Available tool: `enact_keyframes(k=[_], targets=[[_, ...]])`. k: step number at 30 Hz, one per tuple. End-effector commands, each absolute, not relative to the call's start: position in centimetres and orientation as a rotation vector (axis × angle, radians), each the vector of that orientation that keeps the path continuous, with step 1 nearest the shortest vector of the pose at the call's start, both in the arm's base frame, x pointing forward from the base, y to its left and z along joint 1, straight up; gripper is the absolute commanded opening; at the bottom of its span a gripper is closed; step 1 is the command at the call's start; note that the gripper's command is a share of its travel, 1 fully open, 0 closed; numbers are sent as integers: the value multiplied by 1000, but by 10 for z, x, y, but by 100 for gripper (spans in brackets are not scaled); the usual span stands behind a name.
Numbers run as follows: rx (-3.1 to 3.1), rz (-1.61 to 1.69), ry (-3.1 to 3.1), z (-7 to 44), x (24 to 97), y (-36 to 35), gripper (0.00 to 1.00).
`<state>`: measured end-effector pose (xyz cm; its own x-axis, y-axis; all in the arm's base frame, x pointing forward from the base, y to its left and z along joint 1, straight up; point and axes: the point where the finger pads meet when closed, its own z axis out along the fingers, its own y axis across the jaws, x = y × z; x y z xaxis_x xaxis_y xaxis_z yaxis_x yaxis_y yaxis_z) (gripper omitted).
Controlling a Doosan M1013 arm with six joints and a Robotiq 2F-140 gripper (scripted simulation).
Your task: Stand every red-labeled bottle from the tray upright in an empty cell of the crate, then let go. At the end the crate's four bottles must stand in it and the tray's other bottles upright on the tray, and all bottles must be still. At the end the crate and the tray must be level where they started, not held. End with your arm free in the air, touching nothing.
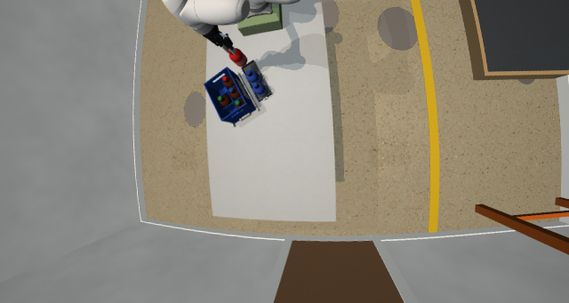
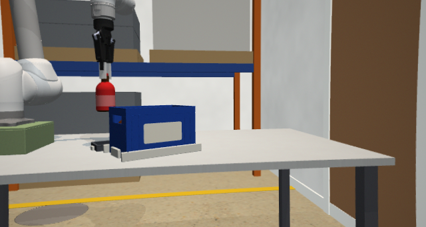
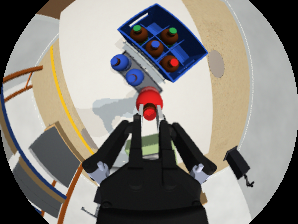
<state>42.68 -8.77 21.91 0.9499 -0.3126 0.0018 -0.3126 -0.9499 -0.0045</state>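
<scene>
My gripper (image 1: 232,51) (image 2: 105,74) (image 3: 149,110) is shut on the neck of a red bottle (image 1: 238,58) (image 2: 105,100) (image 3: 149,98). The bottle hangs upright, its base about level with the crate's rim, near the tray's robot-side end. The dark tray (image 1: 251,66) (image 2: 100,146) holds two upright blue bottles (image 1: 252,75) (image 3: 134,77). The blue crate (image 1: 242,114) (image 2: 133,130) (image 3: 188,69) holds several brown bottles: one red-capped (image 3: 170,63), one blue-capped (image 3: 155,47) and two green-capped (image 3: 138,34). Two cells on its side away from the tray look empty. Bottle bases are hidden.
Light grey rails (image 2: 160,153) stand along the crate, some between it and the tray. The green robot base block (image 1: 262,24) (image 2: 36,138) stands behind the tray on the table (image 1: 276,161) (image 2: 249,147). The crate's walls and dividers rise around the cells.
</scene>
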Motion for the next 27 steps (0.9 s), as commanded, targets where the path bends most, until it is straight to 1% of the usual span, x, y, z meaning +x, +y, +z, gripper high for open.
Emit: enact_keyframes(k=[1,27], targets=[[-3098,-4,497,222,427,-88,0],[-3098,-4,497,231,427,-88,0]])
